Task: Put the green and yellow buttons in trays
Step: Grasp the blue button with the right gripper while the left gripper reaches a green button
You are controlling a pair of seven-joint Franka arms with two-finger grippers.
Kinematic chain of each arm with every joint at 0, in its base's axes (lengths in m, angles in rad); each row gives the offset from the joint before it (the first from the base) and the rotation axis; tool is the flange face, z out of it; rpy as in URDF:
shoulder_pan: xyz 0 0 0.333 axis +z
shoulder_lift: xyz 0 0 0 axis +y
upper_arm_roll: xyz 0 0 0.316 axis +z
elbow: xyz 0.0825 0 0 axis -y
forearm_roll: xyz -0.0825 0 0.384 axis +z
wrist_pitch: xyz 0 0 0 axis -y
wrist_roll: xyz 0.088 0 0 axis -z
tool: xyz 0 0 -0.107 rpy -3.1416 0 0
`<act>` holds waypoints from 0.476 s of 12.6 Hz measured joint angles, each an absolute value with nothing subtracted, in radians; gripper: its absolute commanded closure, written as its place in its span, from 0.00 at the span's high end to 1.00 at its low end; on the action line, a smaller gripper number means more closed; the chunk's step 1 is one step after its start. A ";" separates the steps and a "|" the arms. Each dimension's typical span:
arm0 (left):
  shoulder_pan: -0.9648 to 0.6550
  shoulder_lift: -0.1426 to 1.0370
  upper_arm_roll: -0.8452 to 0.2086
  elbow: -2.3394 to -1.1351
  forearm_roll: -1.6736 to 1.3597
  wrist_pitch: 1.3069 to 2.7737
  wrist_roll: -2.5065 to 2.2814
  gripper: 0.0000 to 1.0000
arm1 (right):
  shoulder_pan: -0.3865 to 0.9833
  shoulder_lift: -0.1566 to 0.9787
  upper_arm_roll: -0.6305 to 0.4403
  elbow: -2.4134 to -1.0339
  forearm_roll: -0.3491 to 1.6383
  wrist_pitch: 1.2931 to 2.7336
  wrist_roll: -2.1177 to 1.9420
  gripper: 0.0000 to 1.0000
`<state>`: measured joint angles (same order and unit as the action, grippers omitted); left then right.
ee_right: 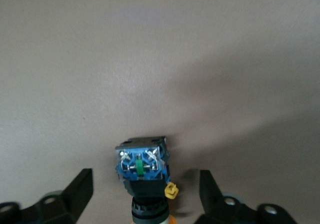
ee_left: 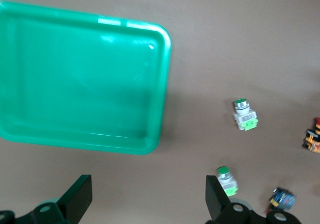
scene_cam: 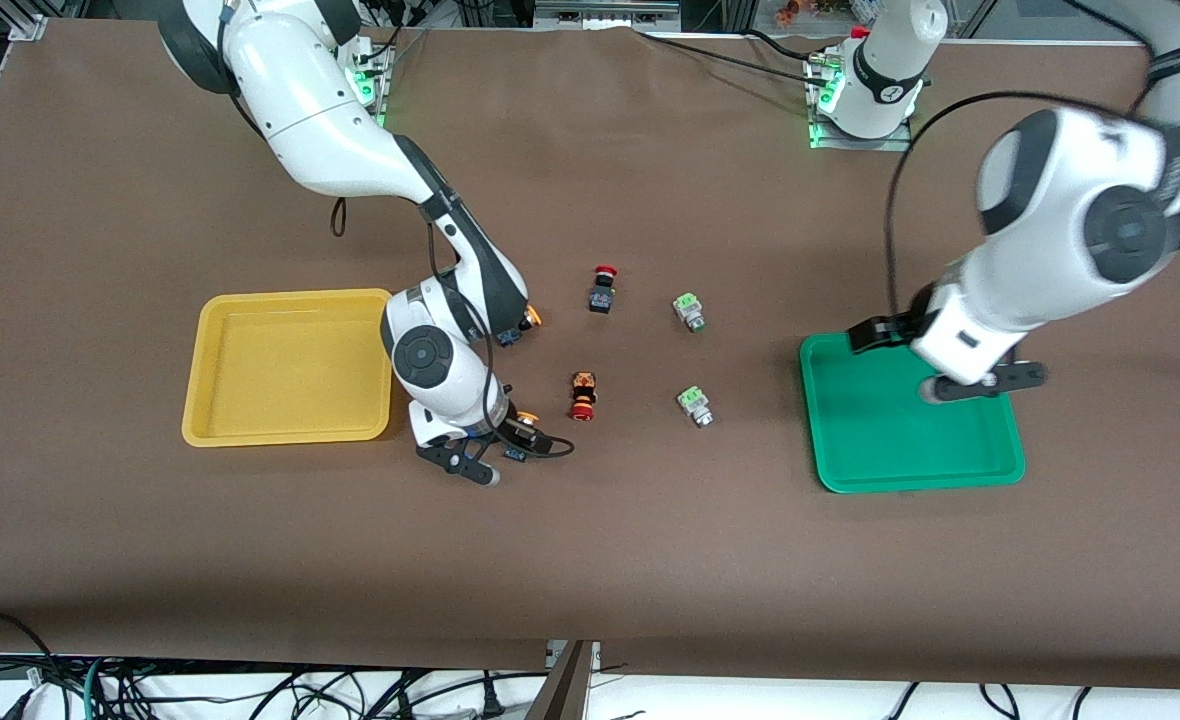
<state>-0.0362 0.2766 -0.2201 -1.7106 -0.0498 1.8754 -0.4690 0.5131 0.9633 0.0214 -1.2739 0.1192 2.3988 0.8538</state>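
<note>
My right gripper [scene_cam: 510,452] is down at the table beside the yellow tray [scene_cam: 290,370], open, with a finger on either side of a yellow button [scene_cam: 528,416] that lies on its side. In the right wrist view that button [ee_right: 142,171] shows its black-and-blue body between the fingers with gaps on both sides. A second yellow button [scene_cam: 528,319] lies farther from the front camera, half hidden by the right arm. Two green buttons [scene_cam: 689,312] [scene_cam: 695,405] lie between the arms. My left gripper [scene_cam: 955,375] hangs open and empty over the green tray [scene_cam: 910,450].
A red-capped switch with a black body [scene_cam: 602,288] and a red-capped one with an orange-and-black body [scene_cam: 583,395] lie between the yellow and green buttons. Both trays hold nothing. Bare brown table lies nearer the front camera.
</note>
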 measured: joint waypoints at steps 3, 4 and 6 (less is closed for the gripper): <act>-0.039 0.312 -0.301 -1.832 -0.050 2.036 -0.643 1.00 | 0.518 0.970 0.019 -1.270 0.119 2.401 0.855 0.05; -0.039 0.321 -0.331 -1.877 -0.050 2.093 -0.691 1.00 | 0.516 0.969 0.015 -1.265 0.119 2.399 0.855 0.00; -0.041 0.346 -0.392 -1.960 -0.050 2.202 -0.785 1.00 | 0.504 0.952 0.001 -1.252 0.118 2.333 0.829 0.00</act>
<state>-0.0415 0.3456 -0.3919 -1.9598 -0.0498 2.2021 -0.7851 0.5044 0.9516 0.0008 -1.2522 0.1180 2.3333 0.8288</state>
